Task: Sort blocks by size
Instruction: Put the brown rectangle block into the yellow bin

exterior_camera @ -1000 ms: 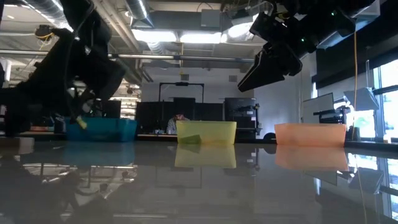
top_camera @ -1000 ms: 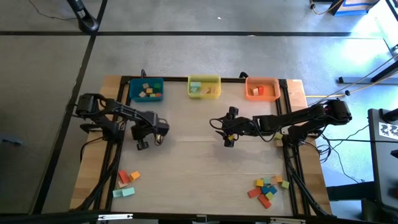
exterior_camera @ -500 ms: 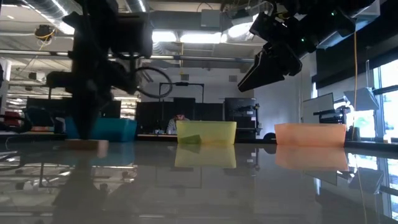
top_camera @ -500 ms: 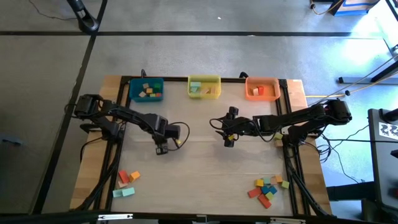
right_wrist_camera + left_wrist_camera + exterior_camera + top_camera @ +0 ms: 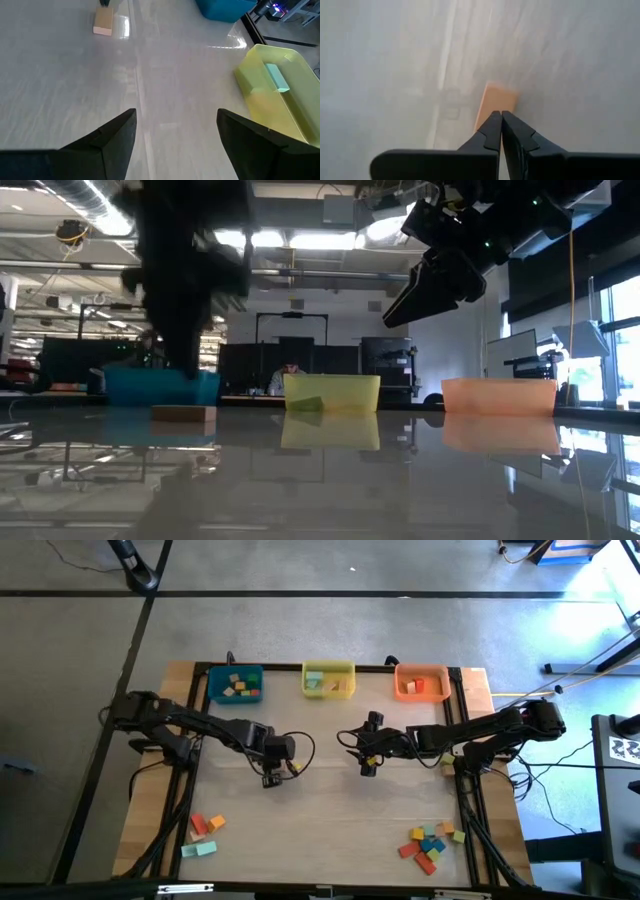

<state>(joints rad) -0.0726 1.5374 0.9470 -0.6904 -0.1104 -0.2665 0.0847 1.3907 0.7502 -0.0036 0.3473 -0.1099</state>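
Left gripper (image 5: 270, 778): fingers pressed together, nothing held; carried rightward across the table (image 5: 320, 825) within the last second, now set against a tan block (image 5: 495, 102) near the table's middle. The block was slid along with it and lies flat, clear of all bins. Judged a push toward the sorting area, not a lift.

Right gripper (image 5: 366, 767): jaws apart, empty, hovering unmoved right of centre.

Remaining blocks: clusters at the front-left (image 5: 203, 832) and front-right (image 5: 430, 843) corners, unsorted.
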